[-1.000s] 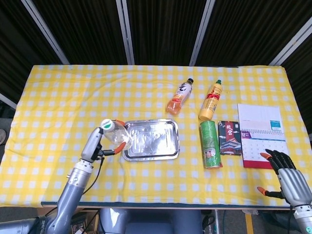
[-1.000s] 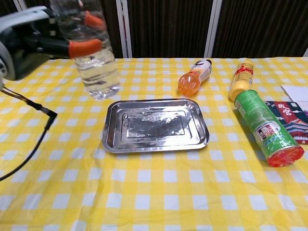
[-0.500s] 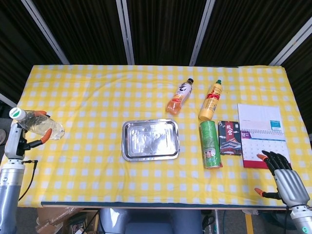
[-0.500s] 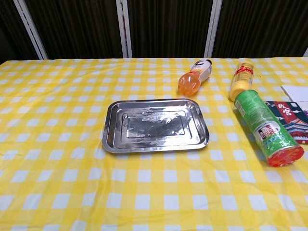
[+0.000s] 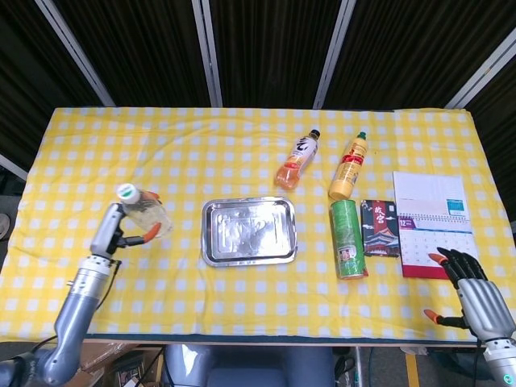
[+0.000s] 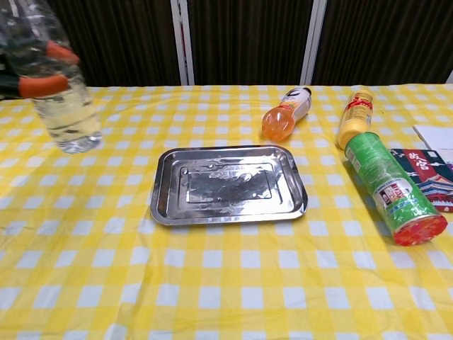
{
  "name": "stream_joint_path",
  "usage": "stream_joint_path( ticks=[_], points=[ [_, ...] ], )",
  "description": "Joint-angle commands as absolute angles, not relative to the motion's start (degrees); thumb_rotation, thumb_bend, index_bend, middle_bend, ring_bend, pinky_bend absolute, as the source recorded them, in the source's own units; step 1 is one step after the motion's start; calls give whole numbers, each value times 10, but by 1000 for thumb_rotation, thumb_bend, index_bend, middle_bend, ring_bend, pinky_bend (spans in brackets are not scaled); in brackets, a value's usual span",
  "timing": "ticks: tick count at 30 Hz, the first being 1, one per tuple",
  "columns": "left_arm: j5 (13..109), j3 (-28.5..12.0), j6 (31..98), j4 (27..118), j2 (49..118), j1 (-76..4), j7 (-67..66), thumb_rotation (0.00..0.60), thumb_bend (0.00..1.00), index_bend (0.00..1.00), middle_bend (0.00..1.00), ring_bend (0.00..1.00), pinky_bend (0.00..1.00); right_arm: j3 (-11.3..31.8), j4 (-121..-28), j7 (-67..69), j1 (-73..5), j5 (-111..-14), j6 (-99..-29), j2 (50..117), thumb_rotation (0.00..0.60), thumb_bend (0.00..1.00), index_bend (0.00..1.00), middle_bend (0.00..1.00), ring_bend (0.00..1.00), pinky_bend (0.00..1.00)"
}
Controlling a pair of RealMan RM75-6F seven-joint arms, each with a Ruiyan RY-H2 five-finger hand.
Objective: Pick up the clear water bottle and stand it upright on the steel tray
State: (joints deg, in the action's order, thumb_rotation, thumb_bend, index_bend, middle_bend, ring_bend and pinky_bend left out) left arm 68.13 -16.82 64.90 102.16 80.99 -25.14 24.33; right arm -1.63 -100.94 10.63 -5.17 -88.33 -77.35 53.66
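Dark slatted walls behind, yellow checked cloth over the worktop (image 5: 242, 145). Far left, the left robot hand (image 5: 113, 234) grasps the bottle (image 5: 145, 216), clear, part-full, cap up, held above the cloth, left of the steel tray (image 5: 249, 231). Far right, the right robot hand (image 5: 476, 294) is released, fingers spread, holding nothing

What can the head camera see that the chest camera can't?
Only the head view shows the right hand, open off the table's near right corner, the calendar in full, and the left arm. Only the chest view shows the water inside the bottle up close. Both show the left hand holding that bottle left of the tray, plus the orange bottle, yellow bottle and green can lying down.
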Motion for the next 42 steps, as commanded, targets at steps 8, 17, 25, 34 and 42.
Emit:
stream_joint_path(
  ticks=[8, 17, 25, 34, 42],
  points=[
    [629, -199, 631, 967, 989, -363, 117, 600, 587, 549, 501, 329, 387, -17, -1001, 126, -51, -883, -773, 532, 600, 157, 169, 97, 43, 45],
    [616, -219, 626, 860, 1078, -416, 80, 600, 592, 550, 501, 331, 387, -14, -988, 147, -52, -866, -763, 532, 600, 158, 169, 97, 43, 45],
    [618, -229, 619, 774, 1123, -438, 90, 600, 594, 549, 502, 332, 387, -10, -977, 163, -52, -859, -761, 530, 600, 158, 169, 97, 43, 45],
    [627, -215, 596, 694, 1164, -442, 130, 600, 594, 547, 501, 332, 387, -10, -981, 166, -49, -867, -771, 526, 600, 158, 169, 97, 43, 45],
    [649, -210, 581, 627, 1198, -453, 169, 600, 595, 545, 499, 331, 383, -9, -978, 170, -48, -865, -770, 526, 600, 158, 169, 97, 43, 46]
  ],
)
